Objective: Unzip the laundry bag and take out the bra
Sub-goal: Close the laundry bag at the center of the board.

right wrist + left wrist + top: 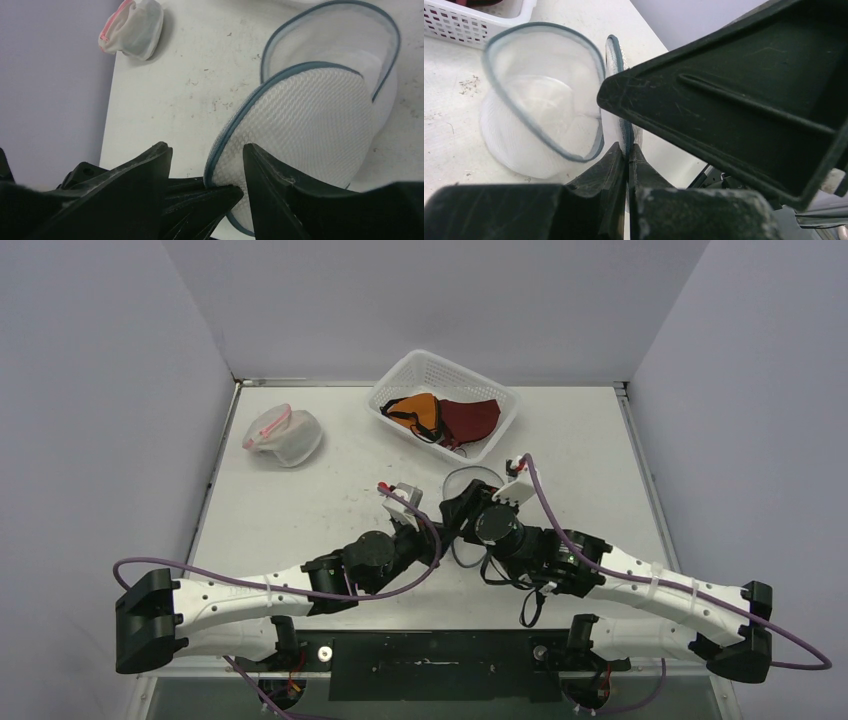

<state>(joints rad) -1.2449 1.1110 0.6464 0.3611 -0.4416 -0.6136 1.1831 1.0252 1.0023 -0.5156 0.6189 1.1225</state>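
Note:
The laundry bag [470,480] is white mesh with blue-grey zipper trim, and it stands open on the table between the two arms. Its round lid [310,120] is flipped up beside the open body [544,100], whose inside shows only white mesh. The bra is out of view. My left gripper [628,147] is shut on the lid's zipper rim [616,55]. My right gripper [207,150] is open, its fingers [270,170] straddling the same rim and the left gripper's tips. In the top view both grippers [450,512] meet over the bag.
A second mesh bag with pink trim [283,435] lies at the back left. A white basket [400,375] at the back holds orange and dark red garments [445,418]. Thin black loops [530,612] show under the right arm; I cannot tell what they are.

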